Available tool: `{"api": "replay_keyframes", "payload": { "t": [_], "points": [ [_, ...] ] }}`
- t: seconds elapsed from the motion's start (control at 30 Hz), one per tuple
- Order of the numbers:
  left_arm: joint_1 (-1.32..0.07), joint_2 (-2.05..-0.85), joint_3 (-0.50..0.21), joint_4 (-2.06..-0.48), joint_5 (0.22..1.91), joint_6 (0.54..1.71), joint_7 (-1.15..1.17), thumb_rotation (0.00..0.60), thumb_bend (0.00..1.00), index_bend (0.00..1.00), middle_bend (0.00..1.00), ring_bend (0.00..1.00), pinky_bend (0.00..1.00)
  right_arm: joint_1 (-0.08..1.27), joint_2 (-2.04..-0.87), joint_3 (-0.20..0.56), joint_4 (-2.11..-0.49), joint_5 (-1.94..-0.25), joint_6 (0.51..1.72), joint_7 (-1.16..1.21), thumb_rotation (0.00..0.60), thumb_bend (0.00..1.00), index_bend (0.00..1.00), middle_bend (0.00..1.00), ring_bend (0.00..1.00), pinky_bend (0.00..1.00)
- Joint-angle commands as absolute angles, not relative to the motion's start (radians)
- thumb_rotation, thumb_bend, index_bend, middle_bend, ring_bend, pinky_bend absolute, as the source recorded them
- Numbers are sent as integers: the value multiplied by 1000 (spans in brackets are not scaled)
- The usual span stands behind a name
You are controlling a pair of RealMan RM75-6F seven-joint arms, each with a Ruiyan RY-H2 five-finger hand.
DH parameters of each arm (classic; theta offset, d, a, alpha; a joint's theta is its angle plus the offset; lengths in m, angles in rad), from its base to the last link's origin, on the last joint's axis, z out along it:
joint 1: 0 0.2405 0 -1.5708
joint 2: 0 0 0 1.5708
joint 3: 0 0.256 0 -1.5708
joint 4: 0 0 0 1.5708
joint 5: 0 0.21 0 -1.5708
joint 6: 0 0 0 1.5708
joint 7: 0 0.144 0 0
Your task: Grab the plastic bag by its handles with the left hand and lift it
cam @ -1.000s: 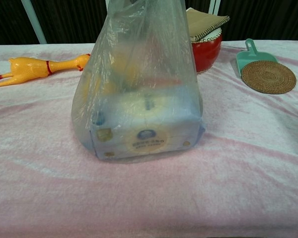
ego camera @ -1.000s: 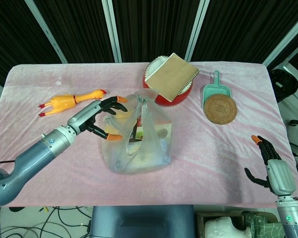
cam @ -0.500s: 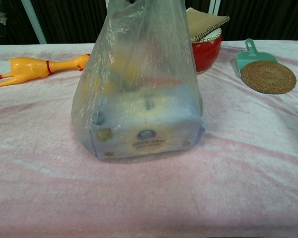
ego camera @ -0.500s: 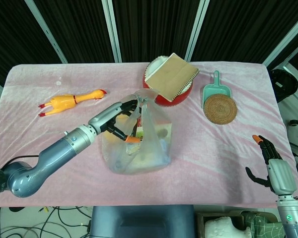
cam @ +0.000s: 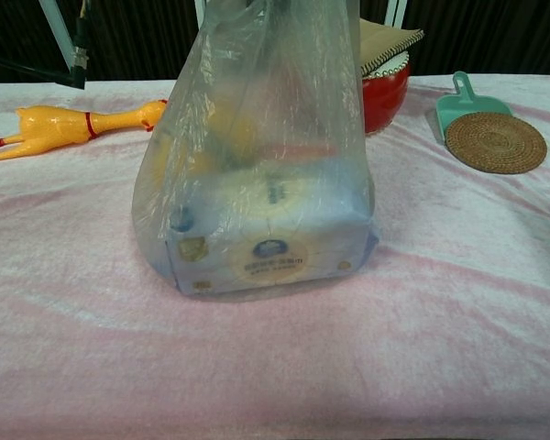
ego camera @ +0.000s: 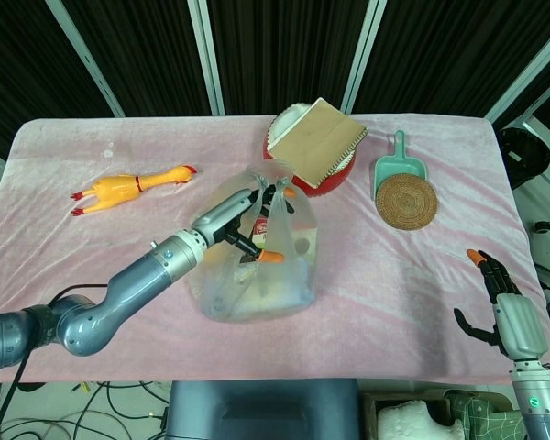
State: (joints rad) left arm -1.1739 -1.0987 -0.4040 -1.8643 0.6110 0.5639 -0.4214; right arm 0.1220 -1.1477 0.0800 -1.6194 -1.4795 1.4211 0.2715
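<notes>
A clear plastic bag (ego camera: 257, 280) stands upright at the middle of the pink table, with a box and other goods inside. It fills the middle of the chest view (cam: 266, 183). Its handles (ego camera: 269, 190) stick up at the top. My left hand (ego camera: 247, 225) is over the top of the bag, its fingers spread with the upper ones at the handles and the thumb lower down against the plastic. I see no closed grip on the handles. The bag rests on the table. My right hand (ego camera: 506, 316) hangs open off the table's front right corner, holding nothing.
A yellow rubber chicken (ego camera: 128, 188) lies left of the bag. Behind the bag stands a red bowl (ego camera: 330, 176) with a brown pad (ego camera: 316, 142) on it. A green scoop (ego camera: 400, 167) and a woven coaster (ego camera: 407, 202) lie at the right.
My left hand has moved right, from beside the bag's left side to over its top at the handles. The bag's top has shifted slightly. My right hand stays put.
</notes>
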Motion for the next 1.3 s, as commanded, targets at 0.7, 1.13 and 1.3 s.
{"api": "replay_keyframes", "payload": {
  "t": [0.7, 1.13, 1.3],
  "points": [
    [-1171, -1342, -533, -1843, 688, 701, -515, 600, 0, 161, 260, 158, 225, 121, -1145, 77, -1623, -1485, 1420, 275, 600, 306, 0, 0, 0, 181],
    [-1088, -1399, -636, -1891, 762, 785, -653, 600, 0, 267, 419, 300, 358, 122, -1144, 76, -1623, -1488, 1419, 273, 600, 306, 0, 0, 0, 181],
    [-1058, -1399, -667, -1925, 768, 827, -679, 600, 0, 345, 522, 396, 446, 122, -1145, 74, -1624, -1490, 1419, 269, 600, 305, 0, 0, 0, 181]
  ]
}}
